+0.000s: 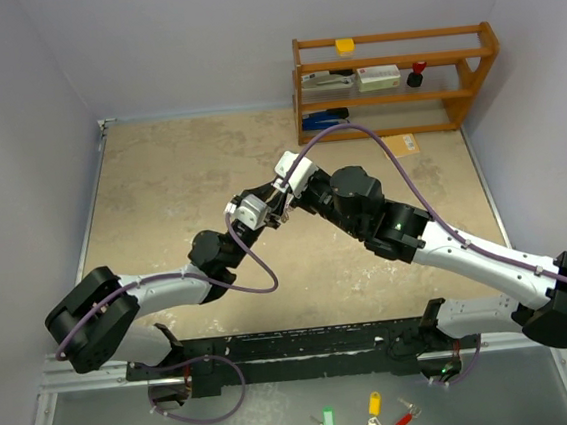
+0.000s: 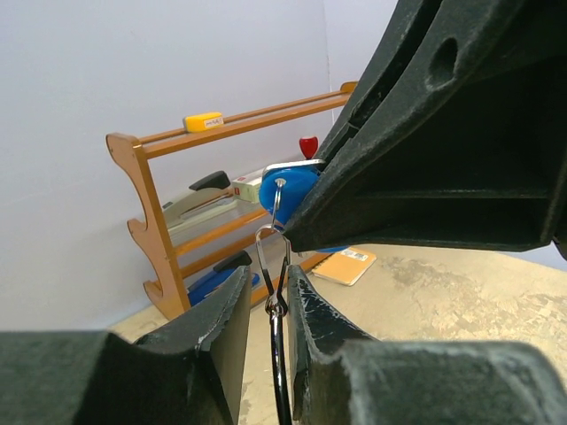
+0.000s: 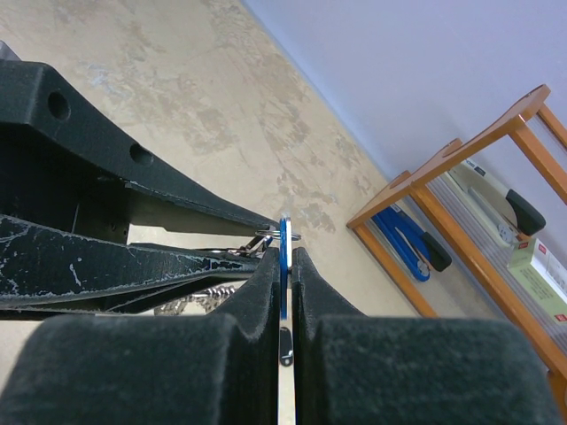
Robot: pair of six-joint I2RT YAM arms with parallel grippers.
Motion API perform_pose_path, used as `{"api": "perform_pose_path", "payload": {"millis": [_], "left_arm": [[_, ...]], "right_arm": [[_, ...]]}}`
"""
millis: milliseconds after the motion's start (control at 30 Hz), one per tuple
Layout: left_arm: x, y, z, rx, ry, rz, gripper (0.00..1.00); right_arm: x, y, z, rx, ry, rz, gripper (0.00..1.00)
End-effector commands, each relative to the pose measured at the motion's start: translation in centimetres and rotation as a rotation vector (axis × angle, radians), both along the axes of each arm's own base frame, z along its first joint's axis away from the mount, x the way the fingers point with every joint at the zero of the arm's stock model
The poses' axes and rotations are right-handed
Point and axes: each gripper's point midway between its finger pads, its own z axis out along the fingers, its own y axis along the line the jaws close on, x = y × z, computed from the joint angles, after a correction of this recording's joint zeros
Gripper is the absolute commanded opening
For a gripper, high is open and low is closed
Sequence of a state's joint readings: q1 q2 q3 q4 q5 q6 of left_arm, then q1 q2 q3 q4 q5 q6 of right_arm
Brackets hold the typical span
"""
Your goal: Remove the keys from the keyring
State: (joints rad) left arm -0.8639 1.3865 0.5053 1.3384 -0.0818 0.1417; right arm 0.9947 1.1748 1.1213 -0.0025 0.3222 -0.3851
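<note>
My two grippers meet above the middle of the table. My right gripper [image 1: 282, 198] [image 3: 285, 257] is shut on the blue-headed key [image 3: 283, 252], seen edge-on between its fingers; the key also shows in the left wrist view [image 2: 291, 190]. My left gripper [image 1: 269, 214] [image 2: 270, 288] is closed on a thin dark loop, the keyring [image 2: 280, 372] seen edge-on, which joins a silver clasp [image 2: 268, 252] leading up to the blue key's hole. Other silver keys [image 3: 190, 301] hang below the left fingers [image 3: 133, 257], mostly hidden.
A wooden rack [image 1: 396, 81] stands at the back right with a blue stapler [image 1: 323, 118], boxes and a yellow item. A tan notebook [image 1: 400, 143] lies in front of it. Green [image 1: 329, 419], yellow [image 1: 374, 403] and red [image 1: 404, 420] tagged keys lie in front of the arm bases.
</note>
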Motion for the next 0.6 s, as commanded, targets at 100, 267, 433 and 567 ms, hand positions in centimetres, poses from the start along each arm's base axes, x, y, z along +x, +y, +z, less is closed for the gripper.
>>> {"api": "perform_pose_path", "payload": {"millis": [100,267,433,567], "left_arm": [[-0.12,0.51,3.04,-0.085,-0.062,-0.002,0.19],[-0.08,0.55,3.17,-0.09,-0.064,-0.001,0.16],[-0.06,0.58,3.16,-0.09,-0.062,-0.002,0.02],[-0.1,0.51,3.04,-0.08,-0.066,-0.008,0.0]], "right_arm": [[-0.26,0.11,2.41,0.079,-0.044,0.007,0.0],[-0.22,0.1,2.28,0.076,-0.044,0.005,0.0],[-0.22,0.08,2.33,0.078,-0.044,0.004,0.0],[-0.24,0.08,2.28,0.079,-0.043,0.003,0.0]]}}
